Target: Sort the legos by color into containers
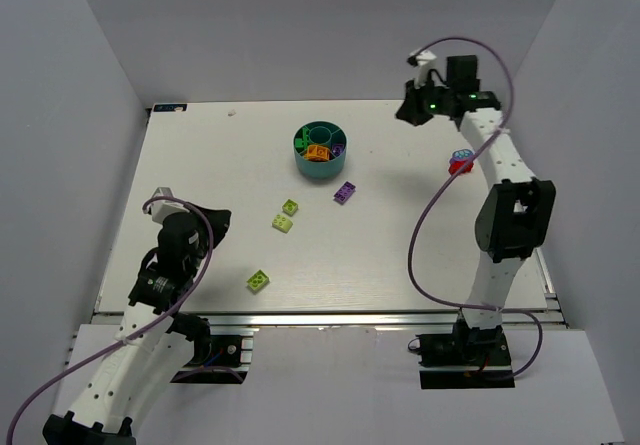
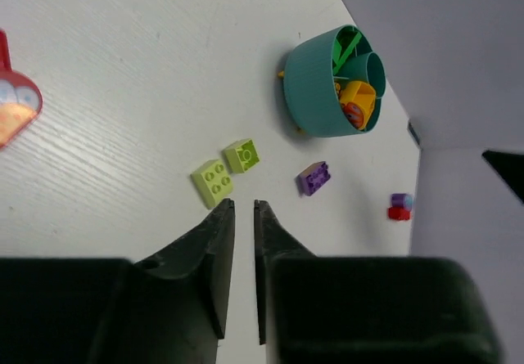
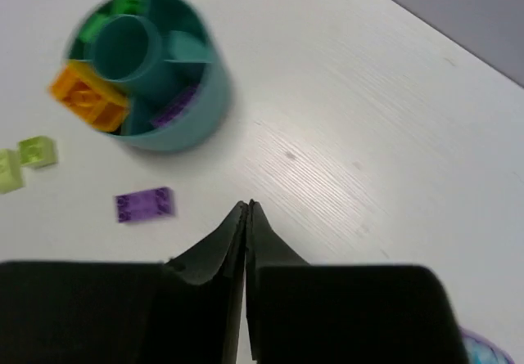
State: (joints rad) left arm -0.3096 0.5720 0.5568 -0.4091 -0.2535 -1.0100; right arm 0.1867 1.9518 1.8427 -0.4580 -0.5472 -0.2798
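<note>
The round teal bowl with its containers stands at the back middle of the table. It holds an orange lego, a green lego and a purple lego. A purple lego lies in front of the bowl. Two lime legos lie side by side further left, and a third lime lego sits near the front edge. My left gripper hangs just short of the lime pair, slightly open and holding nothing. My right gripper is shut and empty, up at the back right of the bowl.
A red piece with a blue-purple top sits by the right arm, also seen as a red piece in the left wrist view. A red shape is cut off by that view's left edge. White walls enclose the table on three sides.
</note>
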